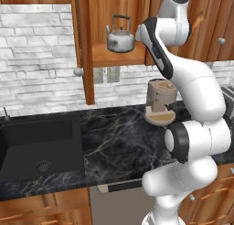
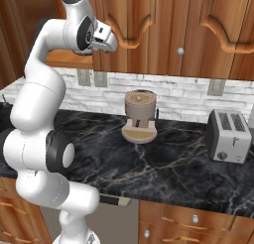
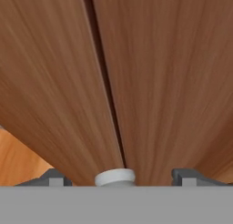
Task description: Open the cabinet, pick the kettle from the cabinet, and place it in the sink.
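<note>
- One door of the wooden cabinet [image 1: 85, 45] hangs swung open, edge-on to the left base view.
- Inside, the silver kettle [image 1: 120, 38] sits upright on the shelf, untouched.
- Up by the right-hand door [image 3: 173, 82], the gripper [image 3: 117, 178] has its jaws apart, one on each side of a small round knob [image 3: 115, 177], not clamped on it.
- Down at the left, the black sink [image 1: 27, 151] holds no kettle.
- By this look, the opening step is partly done; lifting the kettle and setting it in the sink remain.
</note>
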